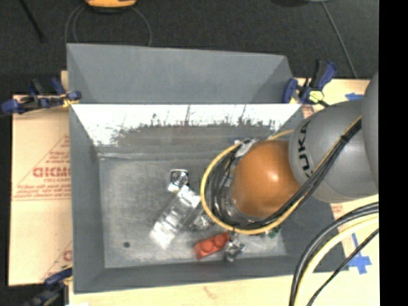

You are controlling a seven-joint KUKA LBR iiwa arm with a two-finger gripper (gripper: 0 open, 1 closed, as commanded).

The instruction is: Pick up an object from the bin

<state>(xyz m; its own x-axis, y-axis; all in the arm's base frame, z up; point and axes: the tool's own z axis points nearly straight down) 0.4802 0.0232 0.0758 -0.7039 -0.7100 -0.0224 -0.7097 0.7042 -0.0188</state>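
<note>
My gripper [232,246] pokes out from under the arm's orange cover, low in the bin near the front wall. Its tip is right beside a small red block [209,247] lying on the bin floor to its left, touching or nearly so. A clear plastic bottle-like piece [171,217] lies tilted on the floor further left. A small silvery cap-shaped item [178,178] sits just behind its upper end. Whatever lies directly under the cover is hidden.
The arm and its orange cover with looped cables fill the bin's right half. A bit of something green [274,233] peeks out at the cover's lower right edge. The bin's left part is bare grey floor.
</note>
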